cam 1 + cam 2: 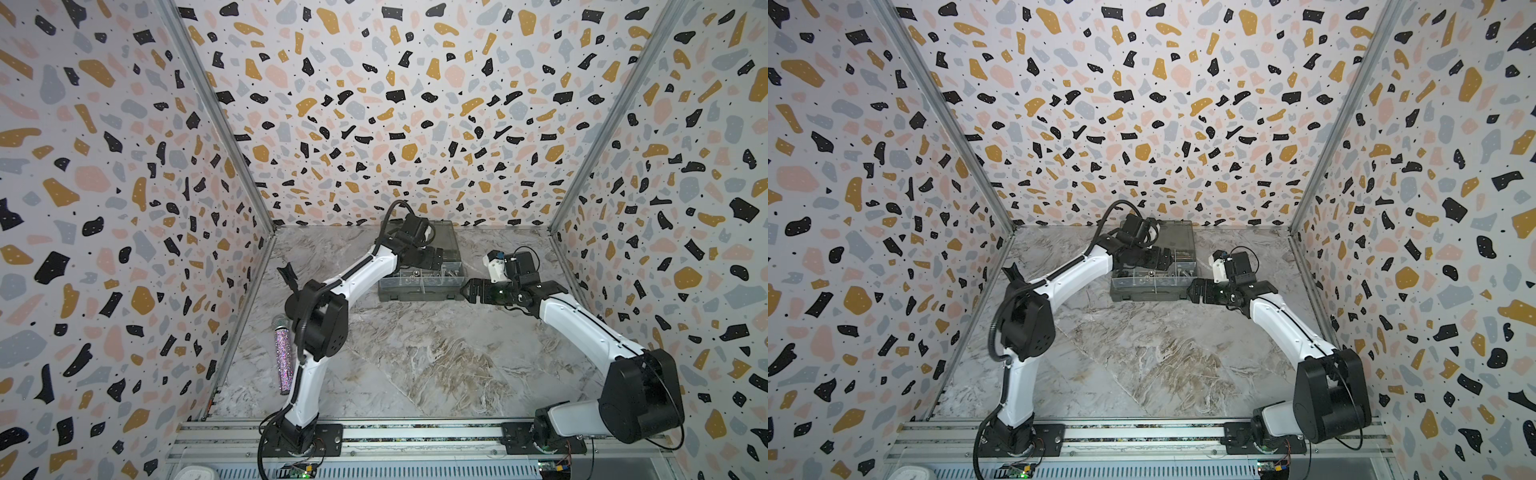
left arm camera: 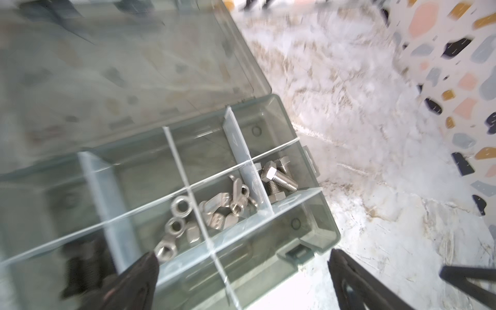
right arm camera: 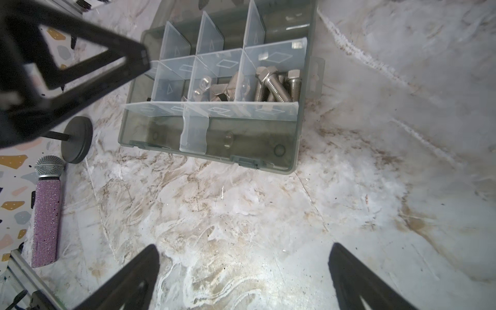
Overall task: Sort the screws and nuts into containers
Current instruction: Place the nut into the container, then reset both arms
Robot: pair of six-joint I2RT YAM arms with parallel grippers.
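Where the marble surface (image 3: 241, 214) lies nearest the arm bases, I see one glittery purple microphone (image 3: 45, 212) lying flat by the left wall, with one black round-based stand (image 3: 76, 143) just beyond it. Farther in, the right end effector (image 3: 244, 248) hovers just beside the right end of the single grey organizer box (image 3: 294, 145), its two fingers spread apart and empty. The left end effector (image 2: 241, 257) hangs over the box, fingers likewise wide apart with nothing between them. In the middle row I count four plain nuts (image 2: 177, 225) in one compartment. Next door is a heap of wing nuts (image 2: 228, 206) I cannot count, and the end compartment holds at least three silver hex screws (image 2: 279, 178). Black screws (image 2: 80, 268) show only as a dark blur. The smoky lid (image 2: 120, 67) lies open behind.
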